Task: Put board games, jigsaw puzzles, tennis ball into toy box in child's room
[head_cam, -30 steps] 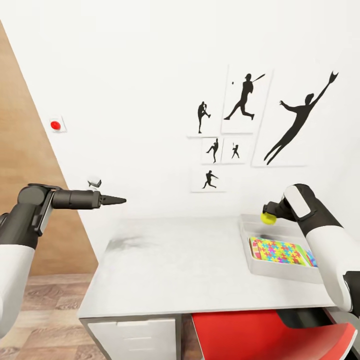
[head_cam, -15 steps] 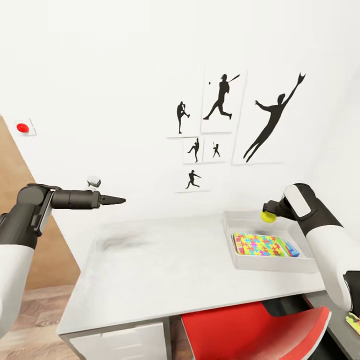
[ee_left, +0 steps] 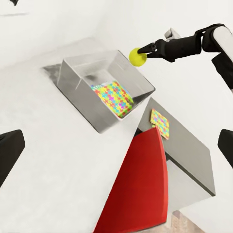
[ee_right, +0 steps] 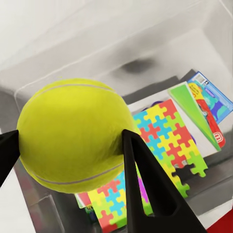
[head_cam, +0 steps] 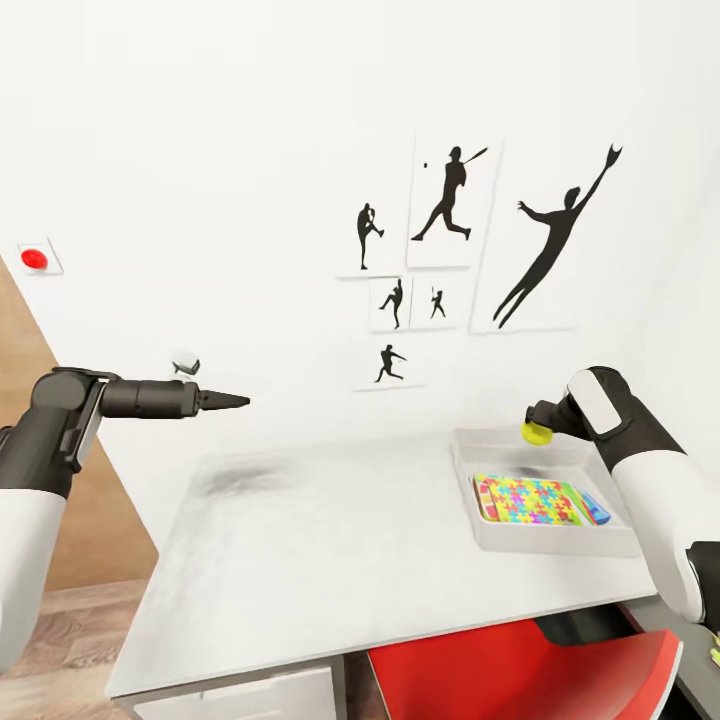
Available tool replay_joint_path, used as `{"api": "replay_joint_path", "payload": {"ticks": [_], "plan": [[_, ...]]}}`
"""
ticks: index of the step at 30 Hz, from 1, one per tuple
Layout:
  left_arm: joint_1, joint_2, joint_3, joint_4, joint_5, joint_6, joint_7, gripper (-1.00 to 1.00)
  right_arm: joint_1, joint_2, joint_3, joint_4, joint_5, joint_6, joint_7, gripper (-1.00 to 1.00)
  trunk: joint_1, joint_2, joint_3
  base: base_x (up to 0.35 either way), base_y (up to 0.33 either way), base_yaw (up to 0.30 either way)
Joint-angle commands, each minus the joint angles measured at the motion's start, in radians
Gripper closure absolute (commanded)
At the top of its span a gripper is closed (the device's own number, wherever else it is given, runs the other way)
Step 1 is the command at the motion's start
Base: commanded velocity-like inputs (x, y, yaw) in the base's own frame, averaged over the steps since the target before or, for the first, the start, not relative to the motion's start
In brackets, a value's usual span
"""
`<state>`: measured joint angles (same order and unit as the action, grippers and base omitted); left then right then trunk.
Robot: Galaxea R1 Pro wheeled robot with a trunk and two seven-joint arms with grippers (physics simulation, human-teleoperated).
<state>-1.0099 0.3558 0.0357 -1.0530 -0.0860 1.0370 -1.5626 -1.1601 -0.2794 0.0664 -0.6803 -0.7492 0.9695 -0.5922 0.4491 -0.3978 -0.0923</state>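
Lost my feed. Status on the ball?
Right gripper shut on ball, above toy box. Left gripper holds nothing, fingers apart. Puzzle already in box. Nothing between ball and box.

Three views, all sharing the toy box (head_cam: 545,530)

Both arms have glossy white shells over the forearms, with dark grey to black jointed segments nearer the wrists. The left hand (head_cam: 235,402) tapers into slim black fingers; the right hand (head_cam: 533,420) is black too.
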Motion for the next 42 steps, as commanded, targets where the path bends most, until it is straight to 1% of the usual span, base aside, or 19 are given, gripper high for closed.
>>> {"api": "replay_joint_path", "payload": {"ticks": [1, 14, 42], "plan": [[-0.001, 0.000, 0.001, -0.001, -0.009, 0.010, -0.008, -1.00, -0.001, -0.001, 0.006, -0.001, -0.014, 0.000, -0.009, 1.00, 0.001, -0.002, -0.002, 0.144, 0.003, 0.000], [-0.001, 0.000, 0.001, -0.001, -0.010, 0.010, -0.008, -1.00, -0.001, -0.001, 0.006, -0.001, -0.014, 0.000, -0.009, 1.00, 0.001, -0.002, -0.002, 0.054, 0.000, 0.000], [-0.001, 0.000, 0.001, -0.001, -0.011, 0.010, -0.008, -1.00, -0.001, 0.000, 0.006, 0.000, -0.015, -0.006, -0.005, 1.00, 0.001, -0.002, -0.002, 0.001, 0.000, 0.000]]}}
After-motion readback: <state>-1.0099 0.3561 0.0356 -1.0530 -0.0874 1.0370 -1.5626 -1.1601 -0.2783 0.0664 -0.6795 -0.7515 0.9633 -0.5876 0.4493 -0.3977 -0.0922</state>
